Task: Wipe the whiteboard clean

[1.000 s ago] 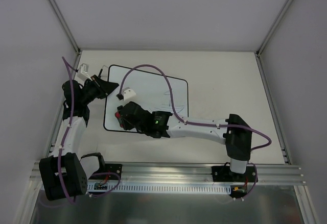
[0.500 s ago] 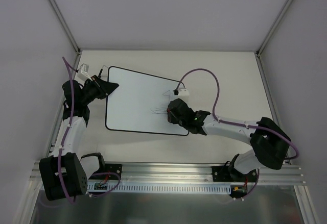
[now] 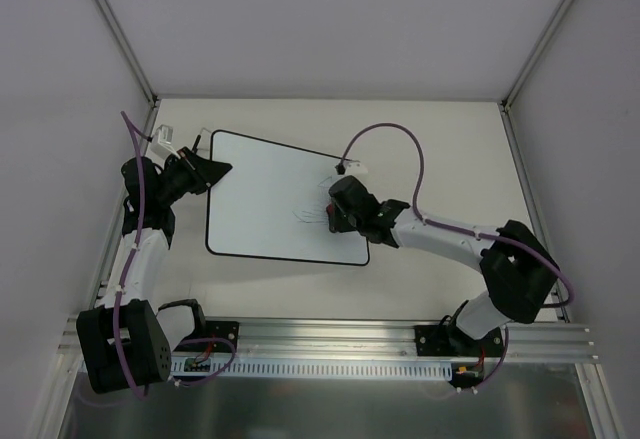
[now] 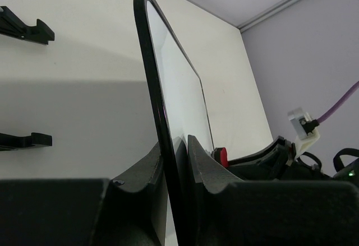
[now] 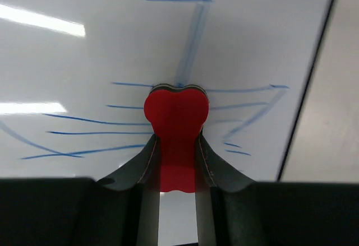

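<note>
The whiteboard (image 3: 265, 199) is held tilted over the table's left centre, white with a thin black border. Faint blue marker lines (image 3: 308, 215) remain near its right side; they show clearly in the right wrist view (image 5: 84, 134). My left gripper (image 3: 215, 171) is shut on the board's upper left edge (image 4: 168, 145), one finger on each side. My right gripper (image 3: 333, 215) is shut on the small red bone-shaped eraser (image 5: 176, 139), whose head presses on the board (image 5: 252, 50) among the blue lines. The eraser also peeks out in the left wrist view (image 4: 220, 156).
Two black tabs (image 4: 25, 30) lie on the table to the left of the board. Grey walls and metal posts enclose the table. A metal rail (image 3: 330, 337) runs along the near edge. The right arm's purple cable (image 3: 400, 149) loops above the board's right edge.
My right gripper with the eraser swept from the board's lower left to its right side, then slightly up. Some blue lines there are fainter. The left gripper has not moved.
</note>
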{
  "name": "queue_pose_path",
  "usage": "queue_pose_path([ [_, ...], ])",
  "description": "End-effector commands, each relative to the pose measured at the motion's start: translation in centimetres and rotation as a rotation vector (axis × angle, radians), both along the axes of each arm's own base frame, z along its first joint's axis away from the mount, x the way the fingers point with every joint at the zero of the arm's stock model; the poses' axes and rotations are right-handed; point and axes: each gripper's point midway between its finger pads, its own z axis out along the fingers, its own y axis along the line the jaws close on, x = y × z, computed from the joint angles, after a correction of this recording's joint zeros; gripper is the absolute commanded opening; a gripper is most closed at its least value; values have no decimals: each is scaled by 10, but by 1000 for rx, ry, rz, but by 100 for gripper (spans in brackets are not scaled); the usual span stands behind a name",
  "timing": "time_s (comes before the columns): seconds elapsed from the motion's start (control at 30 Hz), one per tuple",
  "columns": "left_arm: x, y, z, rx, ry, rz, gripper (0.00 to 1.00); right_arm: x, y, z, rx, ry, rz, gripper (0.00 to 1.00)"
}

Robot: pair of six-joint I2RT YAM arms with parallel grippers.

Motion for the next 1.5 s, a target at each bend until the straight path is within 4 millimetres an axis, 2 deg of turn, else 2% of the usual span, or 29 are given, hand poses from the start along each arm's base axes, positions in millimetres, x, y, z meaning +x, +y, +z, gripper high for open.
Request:
queue_pose_path([
  [0.0, 0, -8, 49, 123, -264, -72, 0, -15, 72, 35, 137, 41, 214, 1],
  [0.03, 0, -8, 48, 122, -261, -72, 0, -18, 79, 31, 124, 65, 232, 0],
  [0.07, -1, -8, 49, 123, -264, -72, 0, -19, 97, 49, 161, 49, 272, 0],
  [0.17, -2, -8, 51, 125, -266, -72, 0, -28, 128, 61, 204, 72, 338, 0],
  [0.3, -2, -8, 53, 129, -268, -71, 0, -40, 152, 65, 223, 88, 391, 0],
  [0.37, -2, -8, 53, 133, -268, -70, 0, -42, 151, 61, 222, 99, 381, 0],
  [0.4, -2, -8, 54, 134, -268, -69, 0, -41, 149, 61, 221, 97, 369, 0],
  [0.43, -3, -8, 53, 134, -265, -69, 0, -38, 139, 52, 201, 104, 346, 0],
  [0.5, -3, -7, 54, 136, -269, -67, 0, -33, 125, 47, 198, 113, 298, 0],
  [0.53, -3, -7, 54, 137, -268, -67, 0, -33, 110, 30, 171, 140, 270, 0],
  [0.6, -4, -8, 55, 137, -270, -72, 0, -19, 83, 17, 151, 145, 193, 0],
  [0.63, -4, -8, 54, 139, -270, -72, 0, -15, 72, 18, 159, 133, 167, 0],
  [0.67, -4, -8, 55, 139, -272, -72, 0, -12, 49, -1, 126, 160, 122, 0],
  [0.73, -5, -9, 55, 140, -271, -75, 0, -3, 24, -8, 120, 160, 67, 0],
  [0.77, -5, -9, 55, 140, -271, -75, 0, -10, 8, -24, 94, 186, 50, 0],
  [0.83, -5, -9, 55, 143, -274, -82, 0, -10, -8, -34, 96, 203, 19, 0],
  [0.93, -6, -10, 56, 146, -277, -88, 0, -8, -43, -49, 94, 237, -62, 0],
  [1.07, -6, -11, 58, 145, -278, -97, 0, -5, -64, -54, 99, 252, -105, 0],
  [1.13, -6, -11, 58, 146, -279, -99, 0, -3, -64, -53, 118, 266, -101, 0],
  [1.2, -7, -12, 58, 149, -282, -105, 0, -3, -55, -44, 140, 277, -54, 0],
  [1.3, -9, -14, 57, 155, -288, -125, 0, 7, -36, -22, 143, 255, 11, 0],
  [1.33, -9, -15, 57, 157, -291, -132, 0, 5, -30, -23, 124, 272, 40, 0],
  [1.37, -10, -15, 57, 159, -292, -137, 0, 14, -17, -7, 143, 247, 63, 0],
  [1.47, -12, -17, 57, 160, -296, -153, 0, 13, 10, 2, 143, 251, 133, 0],
])
